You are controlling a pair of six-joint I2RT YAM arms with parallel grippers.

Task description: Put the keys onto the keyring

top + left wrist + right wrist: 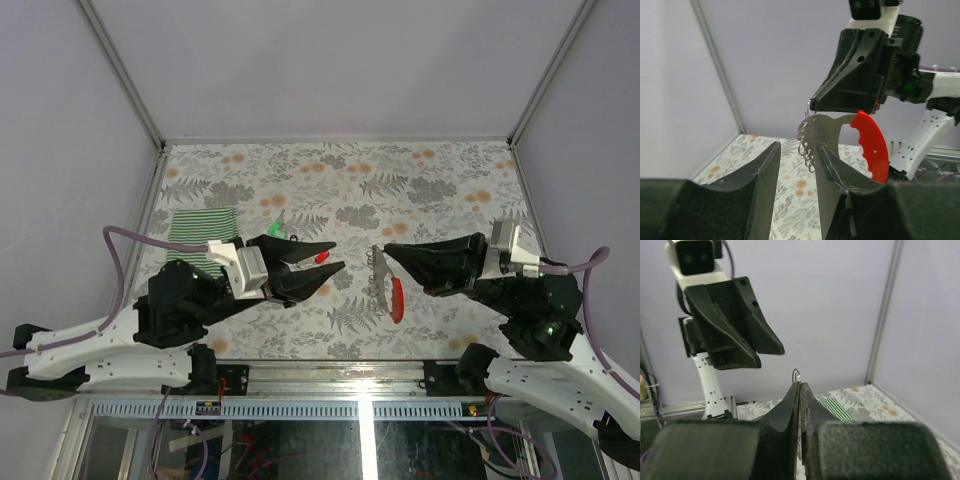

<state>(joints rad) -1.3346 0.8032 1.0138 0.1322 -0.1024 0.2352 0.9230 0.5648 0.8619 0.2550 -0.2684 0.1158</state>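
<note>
- a green-and-white striped cloth [200, 238] is lying at the far left of the floral counter [440, 180].
- a small green-tagged key [277, 230] is resting on the counter just beyond the left arm, apart from its fingers.
- the left gripper [339, 255] is hovering with its fingers partly open; a tiny red piece [322, 257] is showing between them from above, and i cannot tell whether it is touching them.
- the thin wire keyring [810, 105] is poking out at the right fingertips, with a silvery toothed piece [816, 131] and its red grip [871, 145] dangling below.
- the right gripper [388, 249] is pinching the keyring, fingers pressed together, tips facing the left gripper.
</note>
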